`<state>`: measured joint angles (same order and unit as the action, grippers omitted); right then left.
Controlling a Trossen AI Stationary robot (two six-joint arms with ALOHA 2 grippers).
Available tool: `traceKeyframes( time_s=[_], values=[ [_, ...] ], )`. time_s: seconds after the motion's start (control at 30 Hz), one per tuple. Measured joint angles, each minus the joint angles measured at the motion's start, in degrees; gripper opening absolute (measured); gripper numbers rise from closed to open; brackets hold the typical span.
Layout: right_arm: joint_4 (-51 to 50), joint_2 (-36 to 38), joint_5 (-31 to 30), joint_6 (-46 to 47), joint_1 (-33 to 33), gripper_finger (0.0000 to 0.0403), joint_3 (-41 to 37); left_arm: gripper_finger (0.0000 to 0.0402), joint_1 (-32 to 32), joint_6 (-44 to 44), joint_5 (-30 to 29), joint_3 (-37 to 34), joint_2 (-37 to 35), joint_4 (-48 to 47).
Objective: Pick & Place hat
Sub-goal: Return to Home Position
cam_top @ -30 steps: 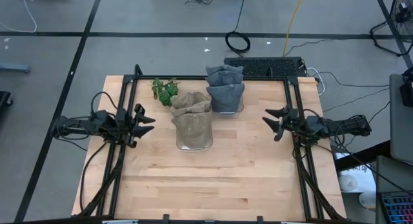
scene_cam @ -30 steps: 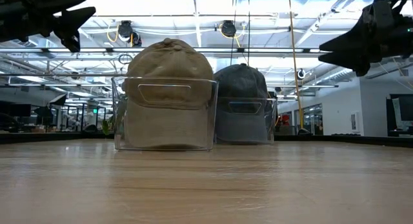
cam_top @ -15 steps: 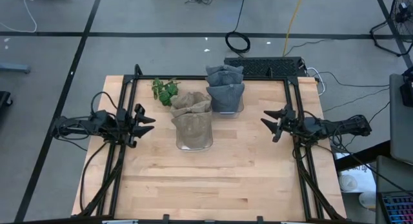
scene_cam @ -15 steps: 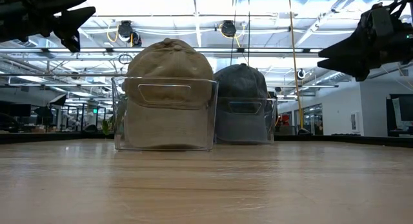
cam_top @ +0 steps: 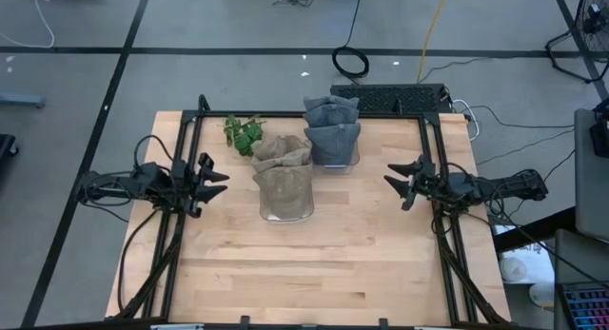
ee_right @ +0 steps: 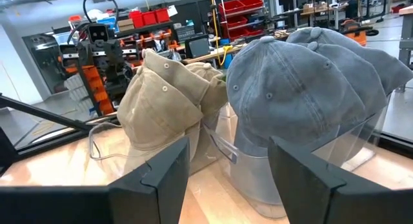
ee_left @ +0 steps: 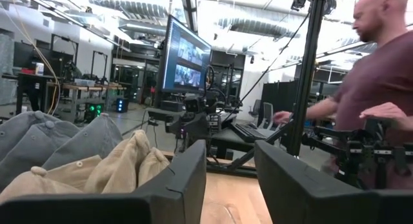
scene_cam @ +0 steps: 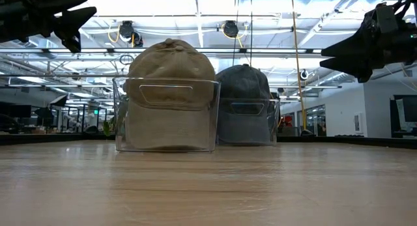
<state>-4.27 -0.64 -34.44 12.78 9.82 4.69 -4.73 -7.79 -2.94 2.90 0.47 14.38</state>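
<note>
A stack of tan hats (cam_top: 283, 164) sits in a clear bin (cam_top: 286, 208) at mid-table; in the low view the tan hats (scene_cam: 171, 70) fill the bin (scene_cam: 166, 115). Behind it, grey hats (cam_top: 332, 121) (scene_cam: 244, 83) sit in a second clear bin (scene_cam: 251, 122). My left gripper (cam_top: 218, 177) hovers open above the table, left of the tan hats (ee_left: 122, 166). My right gripper (cam_top: 395, 181) hovers open to the right of both bins, facing the grey hats (ee_right: 303, 82) and tan hats (ee_right: 161, 101).
A small green plant (cam_top: 243, 132) lies at the far edge, left of the bins. Black frame rails (cam_top: 181, 225) (cam_top: 447, 244) run along both table sides. Bare wood (cam_top: 304, 273) spreads across the near half. A person (ee_left: 381, 88) stands beyond the table's right side.
My right gripper has moved slightly down. The hats and my left arm have stayed still.
</note>
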Motion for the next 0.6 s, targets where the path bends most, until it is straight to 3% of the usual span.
traceKeyframes(
  time_s=[0.4,0.6],
  values=[
    [14.0,-1.0,0.0,-0.2,0.0,0.0196,-1.9,0.0148,0.0,0.0,0.0,0.0,0.0,0.0],
    [16.0,-1.0,0.0,-0.2,0.0,0.0196,-1.9,0.0137,0.0,0.0,0.0,0.0,0.0,0.0]
  ],
)
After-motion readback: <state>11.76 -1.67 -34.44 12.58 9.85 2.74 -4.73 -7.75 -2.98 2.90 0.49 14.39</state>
